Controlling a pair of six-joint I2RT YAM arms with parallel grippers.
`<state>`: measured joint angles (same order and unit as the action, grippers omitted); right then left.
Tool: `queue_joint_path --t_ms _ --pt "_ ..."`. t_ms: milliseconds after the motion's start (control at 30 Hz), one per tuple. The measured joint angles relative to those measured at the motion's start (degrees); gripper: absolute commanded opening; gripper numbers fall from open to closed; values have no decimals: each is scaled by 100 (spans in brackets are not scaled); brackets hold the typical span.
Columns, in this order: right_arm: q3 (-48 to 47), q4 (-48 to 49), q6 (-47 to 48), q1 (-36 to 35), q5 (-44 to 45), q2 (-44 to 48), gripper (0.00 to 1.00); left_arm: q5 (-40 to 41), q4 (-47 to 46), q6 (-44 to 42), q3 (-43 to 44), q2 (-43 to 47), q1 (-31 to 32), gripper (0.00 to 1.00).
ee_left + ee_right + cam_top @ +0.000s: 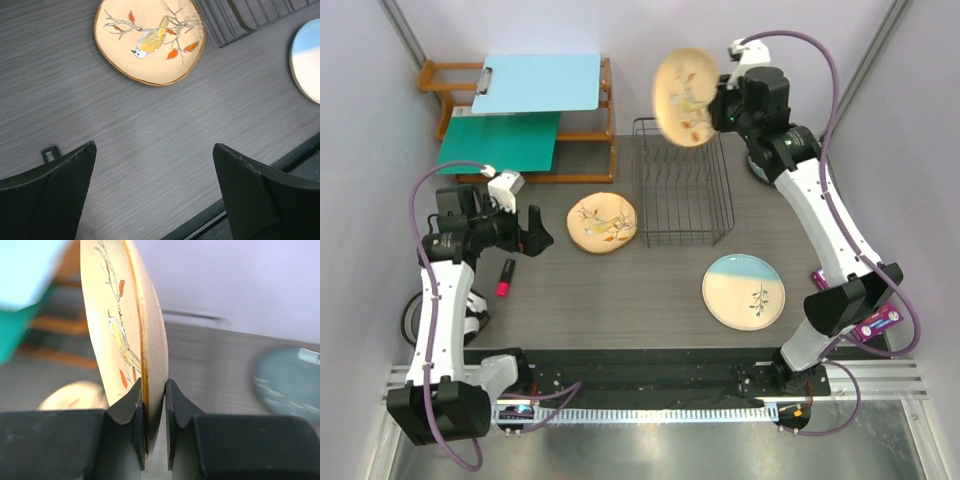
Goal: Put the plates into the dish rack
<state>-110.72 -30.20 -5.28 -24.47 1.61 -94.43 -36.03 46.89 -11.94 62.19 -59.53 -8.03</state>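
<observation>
My right gripper (718,105) is shut on the rim of a tan-orange plate (686,97) with a bird and branch pattern, holding it on edge in the air above the far end of the black wire dish rack (682,185). In the right wrist view both jaws (154,390) pinch that plate (115,315). A second tan plate (602,222) lies flat left of the rack. The cream plate with a light-blue band (743,291) lies in front of the rack. A blurred dark teal-grey round thing shows in the right wrist view. My left gripper (535,235) (154,147) hangs open and empty left of the flat tan plate (150,40).
An orange wooden rack (590,150) with a blue and a green clipboard stands at the back left. A red marker (506,277) lies near the left arm. A pink and purple object (875,325) sits at the table's right edge.
</observation>
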Motion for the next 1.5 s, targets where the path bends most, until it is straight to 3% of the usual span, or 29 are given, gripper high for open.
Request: queue_joint_path --t_ms 200,333,967,1167,1500 --pt "647 557 101 448 3010 -13 1 555 -466 505 7 -249 208 100" --pt "831 533 236 358 3648 -247 1 852 -782 632 -140 -181 330 99" --pt "162 437 306 555 4127 -1904 1 1547 -1191 1464 -535 -262 728 99" --pt "-50 474 350 514 4253 -2026 1 1552 -1222 1585 -800 -302 728 100" --pt "118 1362 837 68 4426 -1952 1 1547 -1381 1733 -835 -479 728 99"
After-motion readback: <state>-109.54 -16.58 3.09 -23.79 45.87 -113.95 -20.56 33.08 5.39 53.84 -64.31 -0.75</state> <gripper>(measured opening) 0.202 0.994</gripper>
